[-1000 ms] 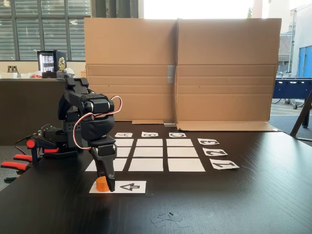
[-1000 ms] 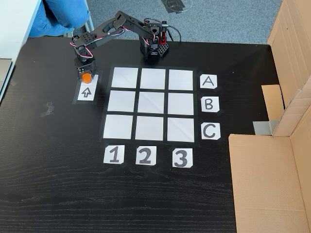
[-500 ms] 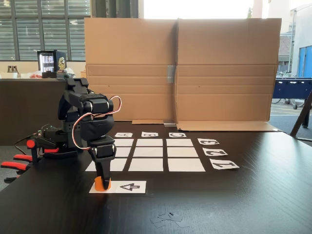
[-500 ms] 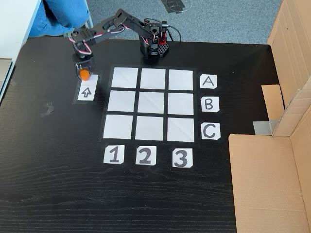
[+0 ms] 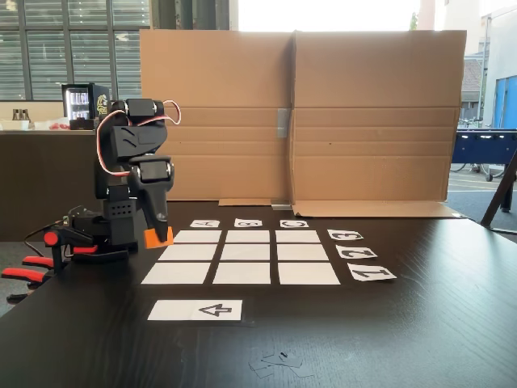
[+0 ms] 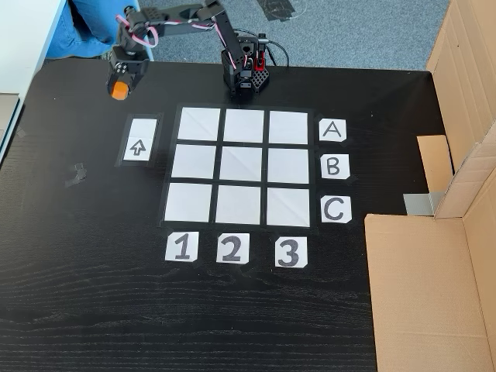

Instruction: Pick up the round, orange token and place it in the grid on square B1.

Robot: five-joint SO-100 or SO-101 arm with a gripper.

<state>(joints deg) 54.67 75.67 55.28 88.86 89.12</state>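
Nine white rectangles form the grid on the tabletop; we see every square bare. Above the tabletop, beyond the arrow strip, the claw is clamped on the token.

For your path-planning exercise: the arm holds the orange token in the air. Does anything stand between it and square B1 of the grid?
Nothing visible does. The gripper holds the token raised above the table, beyond the arrow strip. Square B1, the middle row's square in the column above label 1, lies bare, and all the grid squares are flat paper.
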